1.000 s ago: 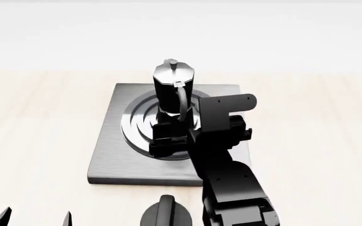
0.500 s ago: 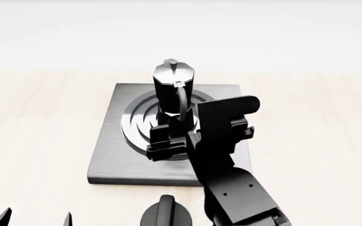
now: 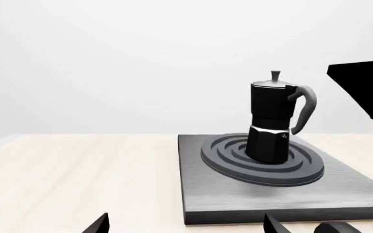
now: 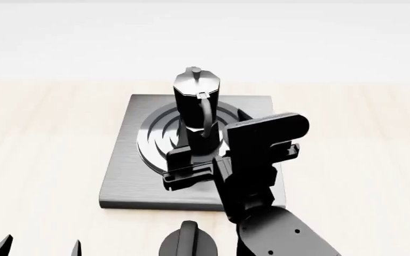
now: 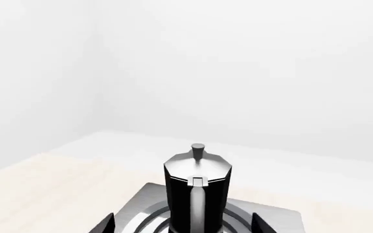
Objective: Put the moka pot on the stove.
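The moka pot [image 4: 196, 93] stands upright on the ring burner of the stove [image 4: 123, 176], with its handle turned toward me. My right gripper [image 4: 187, 168] is open just in front of the pot, above the burner's near edge, holding nothing. In the right wrist view the moka pot [image 5: 197, 194] rises ahead between the spread fingertips of the right gripper [image 5: 183, 224], over the stove [image 5: 149, 196]. The left wrist view shows the moka pot [image 3: 271, 121] on the stove [image 3: 238, 196] from the side. My left gripper [image 3: 186, 225] is open and apart from the stove, low at the near left [image 4: 40, 248].
A round black knob [image 4: 188, 242] sits on the light wooden table [image 4: 41, 144] just in front of the stove, between my two arms. The same knob [image 3: 337, 227] peeks in beside the right fingertip in the left wrist view. The right arm's black body [image 3: 368, 82] hangs near the pot's handle side.
My right gripper has drawn back from the pot's base toward me and risen a little. The pot stays upright on the burner. The left gripper has not moved.
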